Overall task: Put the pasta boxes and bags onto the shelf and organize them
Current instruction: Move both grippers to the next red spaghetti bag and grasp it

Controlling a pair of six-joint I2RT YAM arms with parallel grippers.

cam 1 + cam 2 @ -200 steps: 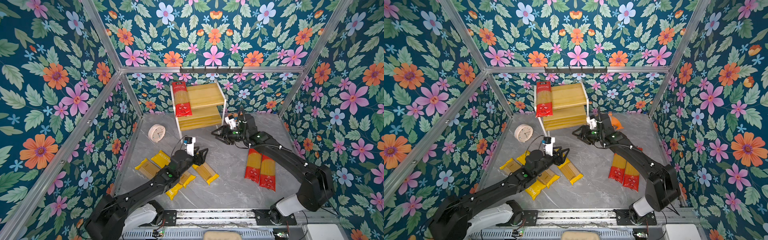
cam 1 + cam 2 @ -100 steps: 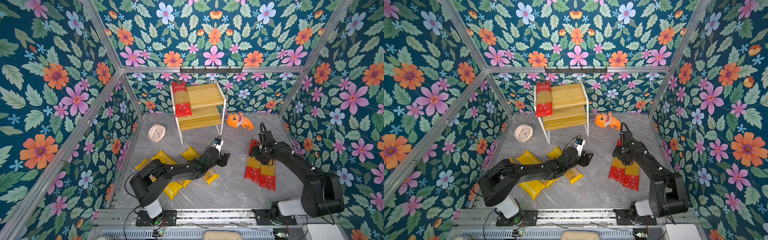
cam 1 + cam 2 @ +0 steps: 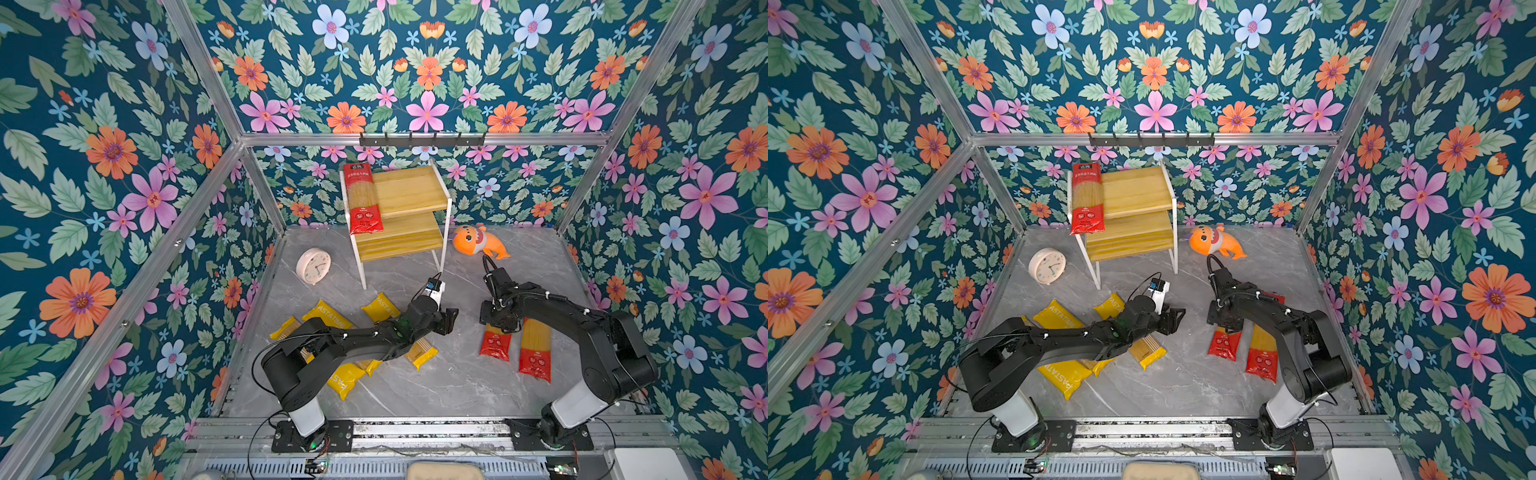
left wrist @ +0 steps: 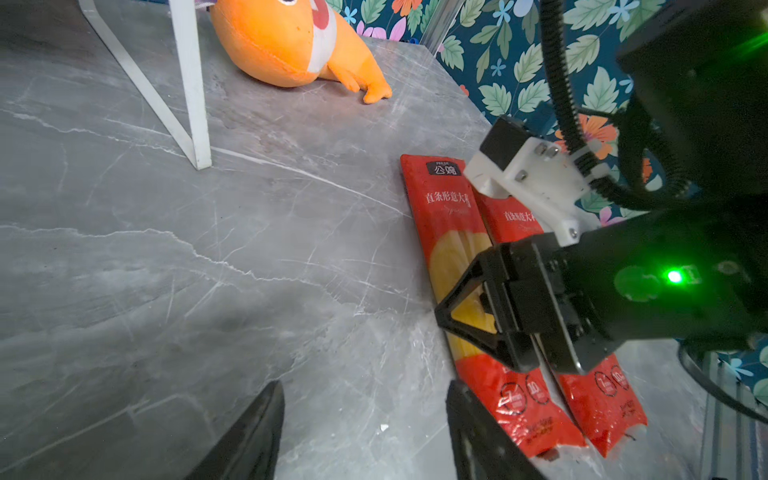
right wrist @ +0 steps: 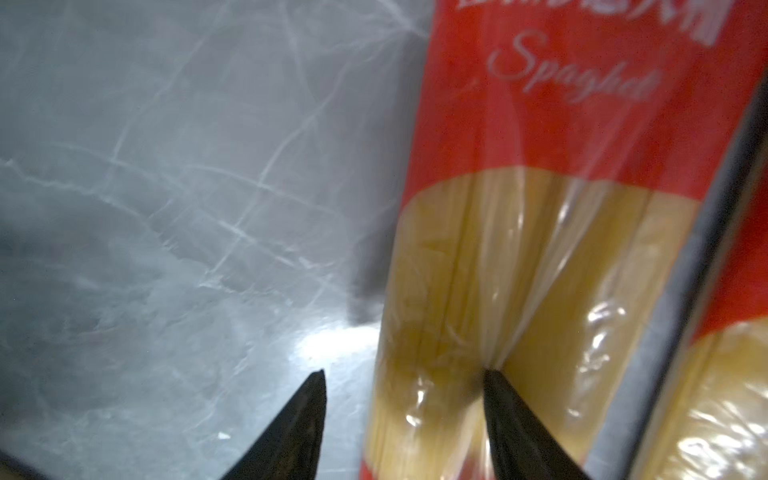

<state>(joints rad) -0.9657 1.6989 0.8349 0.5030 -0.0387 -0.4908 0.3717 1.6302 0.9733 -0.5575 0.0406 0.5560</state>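
Note:
The shelf [image 3: 411, 187] stands at the back with one red pasta pack [image 3: 363, 199] lying on its top board's left side. Two more red packs [image 3: 494, 343] [image 3: 536, 349] lie side by side on the floor at the right. My right gripper [image 3: 498, 324] hangs open over the left one [image 5: 540, 208]. One fingertip [image 5: 503, 407] rests on its clear window, the other stands over bare floor. Several yellow packs [image 3: 328, 313] lie scattered at the left under my left arm. My left gripper [image 3: 449, 322] [image 4: 365, 390] is open over bare floor, pointing at the red packs [image 4: 449, 249].
An orange fish plush [image 3: 478, 243] lies right of the shelf and a round pink clock [image 3: 313, 266] stands to its left. A black hook rail [image 3: 422, 139] runs along the back wall above. Flowered walls close in three sides.
The right gripper has come from in front of the shelf down onto the red packs on the floor. The left gripper has swung right, from over the yellow packs to mid-floor.

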